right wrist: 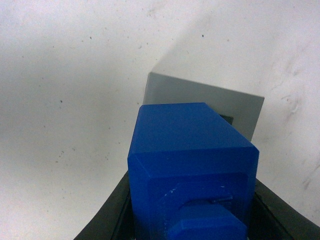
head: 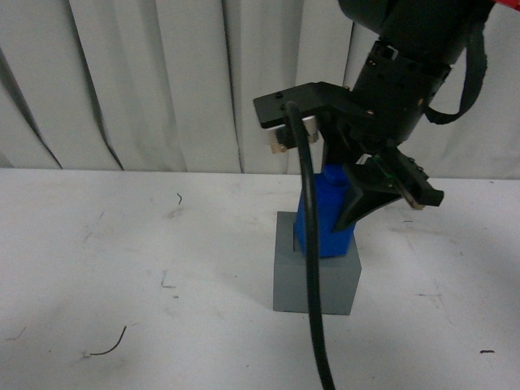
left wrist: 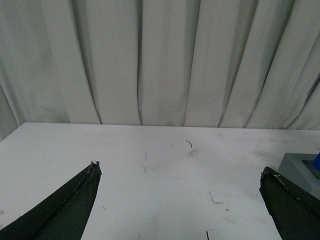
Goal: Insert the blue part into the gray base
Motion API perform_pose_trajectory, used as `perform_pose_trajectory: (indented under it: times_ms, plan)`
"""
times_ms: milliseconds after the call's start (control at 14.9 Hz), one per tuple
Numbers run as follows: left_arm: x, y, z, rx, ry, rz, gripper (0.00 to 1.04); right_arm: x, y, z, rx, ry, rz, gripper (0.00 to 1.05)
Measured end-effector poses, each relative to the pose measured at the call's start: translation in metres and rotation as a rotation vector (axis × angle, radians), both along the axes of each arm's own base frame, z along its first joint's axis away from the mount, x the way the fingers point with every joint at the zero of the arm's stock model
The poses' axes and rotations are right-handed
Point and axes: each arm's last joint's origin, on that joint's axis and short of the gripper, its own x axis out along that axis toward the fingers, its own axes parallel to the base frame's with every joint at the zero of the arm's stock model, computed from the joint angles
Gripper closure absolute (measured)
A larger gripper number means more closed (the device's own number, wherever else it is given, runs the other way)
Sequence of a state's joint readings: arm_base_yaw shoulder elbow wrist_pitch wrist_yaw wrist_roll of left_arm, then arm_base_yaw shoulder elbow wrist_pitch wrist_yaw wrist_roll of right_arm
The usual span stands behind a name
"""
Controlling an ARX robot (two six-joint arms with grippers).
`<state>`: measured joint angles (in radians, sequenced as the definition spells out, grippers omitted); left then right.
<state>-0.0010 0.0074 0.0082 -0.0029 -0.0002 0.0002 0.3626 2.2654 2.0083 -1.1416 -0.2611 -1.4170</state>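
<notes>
Front cam: right gripper (head: pixel 341 187) hangs over the gray base (head: pixel 337 284), arm entering from 1 o'clock. Its jaws look closed snug on both sides of the blue part (head: pixel 329 223), knob end up betw. them. Block leans toward 1 o'clock, lower end at the base's recess near desk (head: pixel 122 260) centre, prob. angled to start insertion. Left gripper (left wrist: pixel 180 168): jaws wide apart, empty.
</notes>
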Motion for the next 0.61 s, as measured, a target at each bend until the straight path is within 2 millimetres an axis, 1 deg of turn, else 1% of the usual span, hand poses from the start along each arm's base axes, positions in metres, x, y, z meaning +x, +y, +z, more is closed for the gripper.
perform_pose_trajectory:
  times_ms: [67,135,336,605]
  plan:
    - [0.0000,0.0000,0.0000,0.000,0.000,0.000,0.07,-0.0018,0.0111,-0.0041,0.000,0.012,-0.001,0.58]
    - [0.0000,0.0000,0.0000,0.000,0.000,0.000,0.07,0.0029,0.0124,-0.0090,-0.011,0.016,-0.035,0.58]
    - [0.0000,0.0000,0.0000,0.000,0.000,0.000,0.07,0.0069,0.0137,-0.0064,-0.011,0.001,-0.063,0.58]
    - [0.0000,0.0000,0.0000,0.000,0.000,0.000,0.07,0.0081,0.0138,-0.0084,-0.022,-0.002,-0.081,0.58]
